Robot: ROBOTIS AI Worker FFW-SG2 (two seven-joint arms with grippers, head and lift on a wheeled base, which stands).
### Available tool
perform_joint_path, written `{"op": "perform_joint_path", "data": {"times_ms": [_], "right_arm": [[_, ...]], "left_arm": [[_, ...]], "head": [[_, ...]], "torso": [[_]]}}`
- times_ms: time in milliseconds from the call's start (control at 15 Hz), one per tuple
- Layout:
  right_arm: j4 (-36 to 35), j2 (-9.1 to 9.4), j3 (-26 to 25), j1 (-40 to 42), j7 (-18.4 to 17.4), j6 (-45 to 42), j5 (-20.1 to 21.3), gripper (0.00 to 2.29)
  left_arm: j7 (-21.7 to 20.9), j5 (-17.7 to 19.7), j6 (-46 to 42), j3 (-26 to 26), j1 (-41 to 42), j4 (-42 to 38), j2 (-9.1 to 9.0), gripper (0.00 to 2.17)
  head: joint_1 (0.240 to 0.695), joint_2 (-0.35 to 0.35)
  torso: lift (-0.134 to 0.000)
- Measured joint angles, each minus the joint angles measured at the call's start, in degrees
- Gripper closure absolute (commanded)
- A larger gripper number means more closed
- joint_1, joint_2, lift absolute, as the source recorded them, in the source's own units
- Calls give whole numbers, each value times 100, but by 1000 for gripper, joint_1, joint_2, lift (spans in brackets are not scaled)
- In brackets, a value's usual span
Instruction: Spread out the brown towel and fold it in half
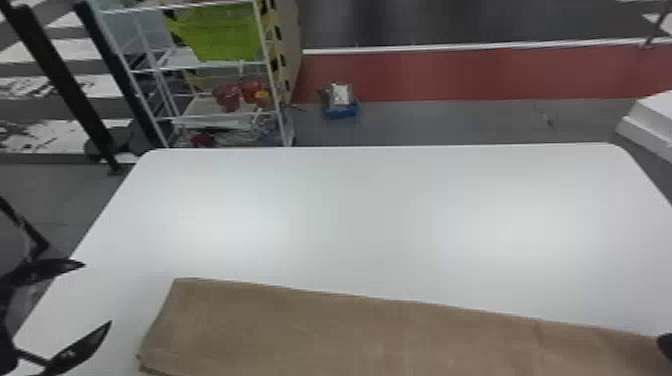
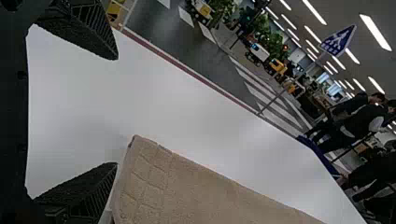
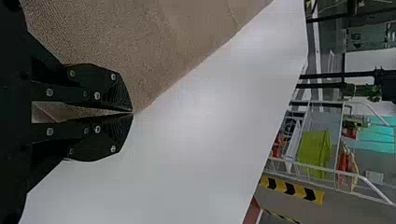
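Right Gripper Clamps a Corner of Brown Towel point(image 1: 350, 332) at Four O'Clock

With the white table point(image 1: 350, 210) read as a clock face in the head view, the brown towel lies long and flat across the near side, from seven o'clock round to four, its far edge slanting nearer toward the right. The right gripper point(image 1: 665, 344), at four o'clock, has its jaws closed at the tips, with towel cloth pinched between them. Between eight and nine o'clock, the left gripper point(image 1: 98, 293) is apart from the towel's left end, its jaws spread wide with nothing between them. (The left wrist view picks out a raised check pattern along that end.) Beyond the table, a white wire rack point(image 1: 272, 82) with a lime-green bin point(image 1: 222, 32) stands at eleven o'clock, and a small blue tray point(image 1: 341, 111) sits on the floor at twelve.
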Motion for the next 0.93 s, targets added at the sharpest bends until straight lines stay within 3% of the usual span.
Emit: {"op": "perform_joint_path", "data": {"times_ms": [400, 933], "right_arm": [[693, -102, 316, -405, 0, -383, 558, 1018], [975, -127, 525, -830, 0, -511, 899, 1018]], "left_arm": [[7, 0, -37, -22, 4, 11, -26, 76], [7, 8, -75, 16, 16, 56, -26, 76]], "head": [[695, 124], [695, 129]], "torso": [[-134], [-134]]}}
